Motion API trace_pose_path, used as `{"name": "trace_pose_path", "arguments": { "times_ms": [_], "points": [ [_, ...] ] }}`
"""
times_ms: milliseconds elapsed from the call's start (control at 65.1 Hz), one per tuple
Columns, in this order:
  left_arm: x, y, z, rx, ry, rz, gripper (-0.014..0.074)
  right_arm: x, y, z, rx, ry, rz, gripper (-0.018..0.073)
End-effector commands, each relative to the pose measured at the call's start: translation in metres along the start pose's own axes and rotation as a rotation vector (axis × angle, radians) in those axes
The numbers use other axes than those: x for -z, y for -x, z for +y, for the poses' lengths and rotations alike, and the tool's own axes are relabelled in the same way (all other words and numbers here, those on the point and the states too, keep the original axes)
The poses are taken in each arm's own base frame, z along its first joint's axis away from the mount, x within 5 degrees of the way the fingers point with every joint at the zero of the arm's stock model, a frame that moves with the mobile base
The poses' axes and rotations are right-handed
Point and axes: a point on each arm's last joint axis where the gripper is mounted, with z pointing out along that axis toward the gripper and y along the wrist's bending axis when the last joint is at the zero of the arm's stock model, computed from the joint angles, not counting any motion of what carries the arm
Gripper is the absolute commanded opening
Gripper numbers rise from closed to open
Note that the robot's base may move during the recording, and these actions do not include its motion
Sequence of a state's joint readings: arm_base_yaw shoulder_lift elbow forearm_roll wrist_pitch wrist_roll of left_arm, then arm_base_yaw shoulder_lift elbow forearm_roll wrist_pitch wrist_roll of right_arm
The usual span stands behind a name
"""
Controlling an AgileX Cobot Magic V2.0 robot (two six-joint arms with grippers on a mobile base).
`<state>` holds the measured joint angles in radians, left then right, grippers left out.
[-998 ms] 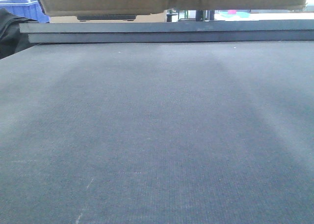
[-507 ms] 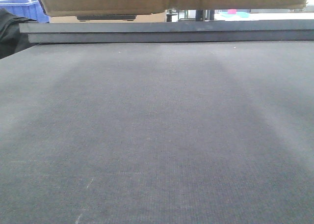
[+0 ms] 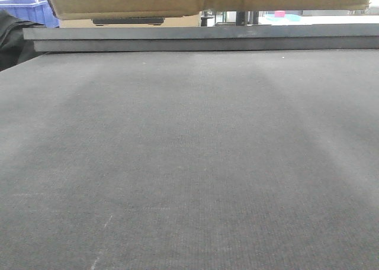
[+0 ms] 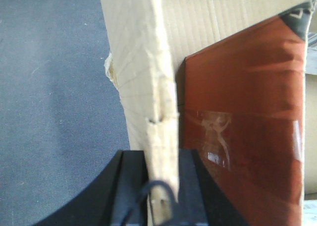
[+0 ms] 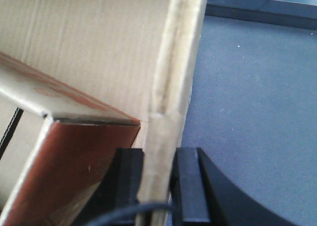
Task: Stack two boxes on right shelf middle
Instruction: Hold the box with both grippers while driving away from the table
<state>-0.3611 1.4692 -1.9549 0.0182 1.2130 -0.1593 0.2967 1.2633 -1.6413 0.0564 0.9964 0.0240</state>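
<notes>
Grey, cloth-textured table top (image 3: 189, 163) fills almost the whole front view, ending at a raised lip (image 3: 201, 39) towards 12 o'clock. Above that lip, along the top edge from 11 to 1 o'clock, hangs the underside of the box (image 3: 130, 0). It is clear of the table, with daylight showing beneath it.

Over the last second it has barely stirred. Its lower edge sits at almost the same height, perhaps a shade higher on the right. I take that as a carry paused or creeping, not a placement, and no stacking is done yet. The shelf is in none of the views, so I cannot say how near it is.

A glossy red-brown panel (image 4: 242, 127) lies against the inside of the box at 3 o'clock in the left wrist view.

The left gripper (image 4: 161, 161) has its jaws pinched on the box's ragged upright wall. The right gripper (image 5: 158, 159) is clamped the same way on the opposite wall, with open table at 2 o'clock.

Smaller still are a blue bin (image 3: 35, 12) at 10 o'clock and a dark cloth (image 3: 9, 39) below it.
</notes>
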Motion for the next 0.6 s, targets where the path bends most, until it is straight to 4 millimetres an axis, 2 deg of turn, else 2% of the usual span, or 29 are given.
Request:
{"name": "trace_pose_path", "arguments": {
  "times_ms": [0,584],
  "points": [
    [0.0133,0.0048,-0.0015,0.004,-0.021,-0.067,-0.0111,0.0065,0.0079,-0.004,0.026,-0.036,-0.079,-0.0153],
    [0.0133,0.0048,-0.0015,0.004,-0.021,-0.067,-0.0111,0.0065,0.008,-0.0039,0.026,-0.036,-0.081,-0.0153]
  ]
}}
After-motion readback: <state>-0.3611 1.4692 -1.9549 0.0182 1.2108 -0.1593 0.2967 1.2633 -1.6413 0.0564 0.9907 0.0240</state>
